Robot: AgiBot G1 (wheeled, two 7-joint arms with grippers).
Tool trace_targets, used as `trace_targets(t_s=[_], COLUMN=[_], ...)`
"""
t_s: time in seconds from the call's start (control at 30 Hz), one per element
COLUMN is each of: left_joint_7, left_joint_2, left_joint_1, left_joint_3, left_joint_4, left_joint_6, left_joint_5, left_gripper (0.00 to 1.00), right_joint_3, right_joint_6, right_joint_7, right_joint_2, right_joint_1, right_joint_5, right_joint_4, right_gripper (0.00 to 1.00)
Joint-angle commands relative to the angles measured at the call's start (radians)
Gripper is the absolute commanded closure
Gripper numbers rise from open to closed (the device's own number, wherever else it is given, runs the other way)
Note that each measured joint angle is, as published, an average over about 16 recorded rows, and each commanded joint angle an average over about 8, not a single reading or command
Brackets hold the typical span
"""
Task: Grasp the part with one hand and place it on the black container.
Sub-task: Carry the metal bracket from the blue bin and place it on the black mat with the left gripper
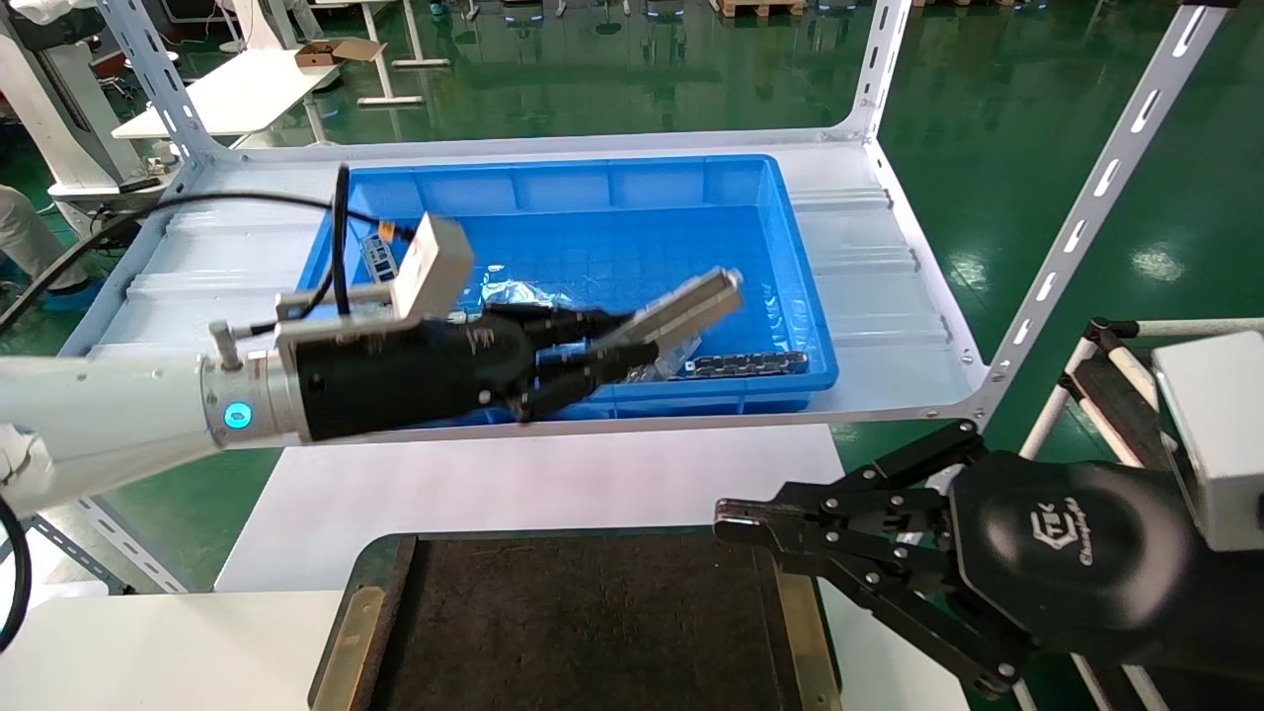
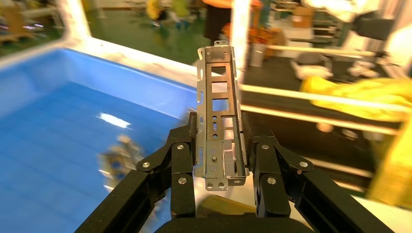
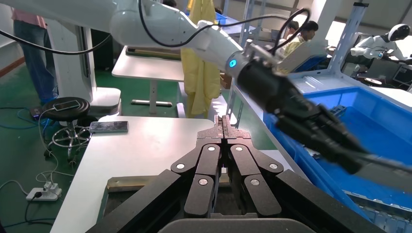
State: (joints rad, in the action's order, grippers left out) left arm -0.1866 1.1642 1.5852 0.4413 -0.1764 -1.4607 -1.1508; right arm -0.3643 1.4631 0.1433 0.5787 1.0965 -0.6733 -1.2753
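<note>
While clamped between its fingers, the part [image 2: 221,111] juts forward from the left claw [image 1: 592,360], above the blue bin [image 1: 632,193]. Right claw [image 1: 750,518] is pressed together, empty, beside the black container [image 1: 592,632].

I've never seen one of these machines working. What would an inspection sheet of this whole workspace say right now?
Surface: white table below a pale shelf.
Job's things: the part is gripped and held above the blue bin; the black container lies on the table, nothing on it.
Clutter: a dark chain-like strip and shiny pieces lie in the bin.
Grippers: left hand is shut on the part; right hand is shut, holding nothing, by the container's edge.
Cables: a black cable runs along the left arm.
Surroundings: green floor, other white tables, people nearby.
</note>
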Motion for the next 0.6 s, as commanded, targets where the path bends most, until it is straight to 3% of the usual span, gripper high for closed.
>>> trace_targets(t_s=[0.03,0.33,0.6], left_joint_7=[0.005,0.092,0.199], left_joint_2=[-0.010,-0.033,-0.061], left_joint_1=[-0.020,-0.217,-0.476], left_joint_3=[0.002,0.005,0.014], left_joint_4=[-0.014,-0.206,-0.431], left_joint_6=[-0.043,-0.116,-0.061], left_joint_5=[0.000,0.048,0.109], left_gripper=[1.00,1.00,1.00], right_joint_3=[0.000,0.000,0.000], right_joint_6=[0.000,0.000,0.000], right_joint_7=[0.000,0.000,0.000], right_joint_2=[0.000,0.000,0.000], right_joint_1=[0.000,0.000,0.000], right_joint_5=[0.000,0.000,0.000], right_joint_4=[0.000,0.000,0.000], right_gripper=[1.00,1.00,1.00])
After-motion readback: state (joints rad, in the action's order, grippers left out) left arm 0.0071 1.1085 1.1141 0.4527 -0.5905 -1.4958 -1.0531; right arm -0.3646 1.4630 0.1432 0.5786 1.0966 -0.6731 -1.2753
